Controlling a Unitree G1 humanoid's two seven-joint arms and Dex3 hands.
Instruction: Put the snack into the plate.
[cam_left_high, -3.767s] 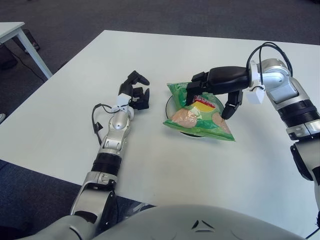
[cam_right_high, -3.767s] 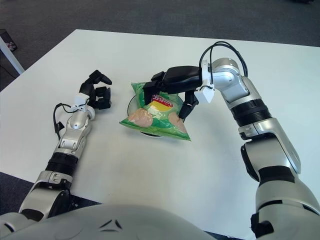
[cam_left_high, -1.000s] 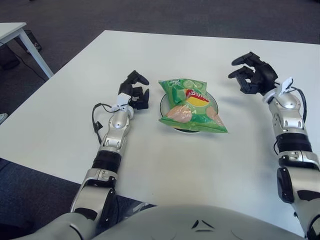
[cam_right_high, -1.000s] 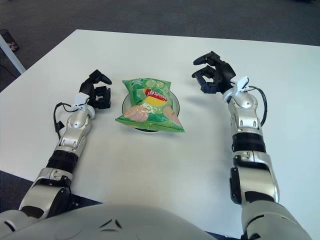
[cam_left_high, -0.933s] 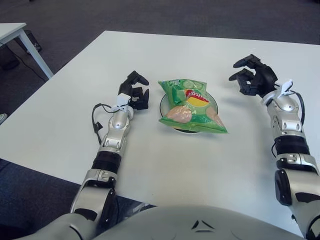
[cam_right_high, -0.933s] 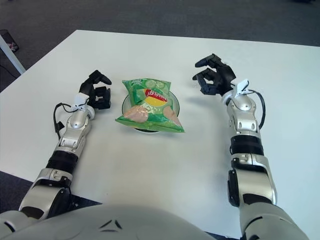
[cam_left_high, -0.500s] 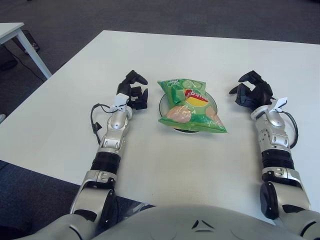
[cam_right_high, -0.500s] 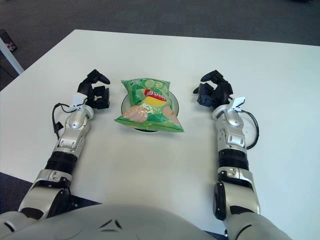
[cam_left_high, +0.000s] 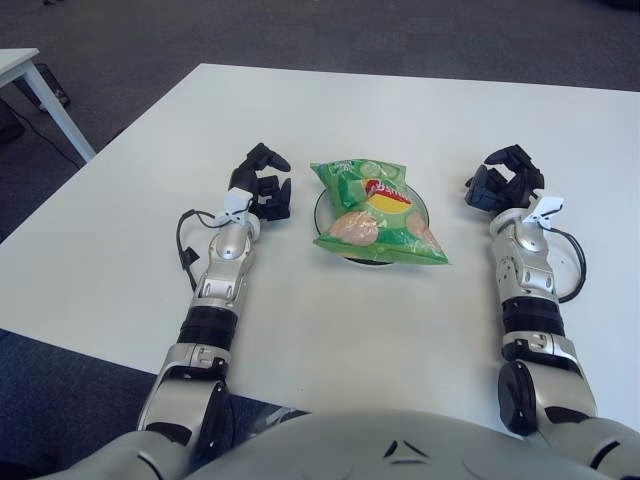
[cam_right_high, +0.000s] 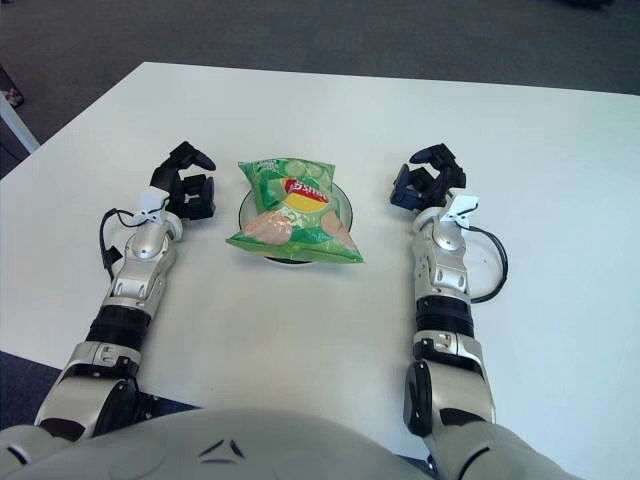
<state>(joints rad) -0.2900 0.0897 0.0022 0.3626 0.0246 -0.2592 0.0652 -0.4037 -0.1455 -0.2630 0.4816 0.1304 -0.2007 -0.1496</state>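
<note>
Our right hand (cam_left_high: 505, 185) has pulled back to centre right, fingers curled and empty; the snack (cam_left_high: 375, 210) lies on the plate (cam_left_high: 421, 207) mid-frame. Left hand (cam_left_high: 262, 190) idles beside it, also curled. Task looks done.

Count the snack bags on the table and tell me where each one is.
1. The green snack bag lies on the plate at the table's middle, between the left hand and the right hand. Neither hand holds anything. No other bag shows.
</note>
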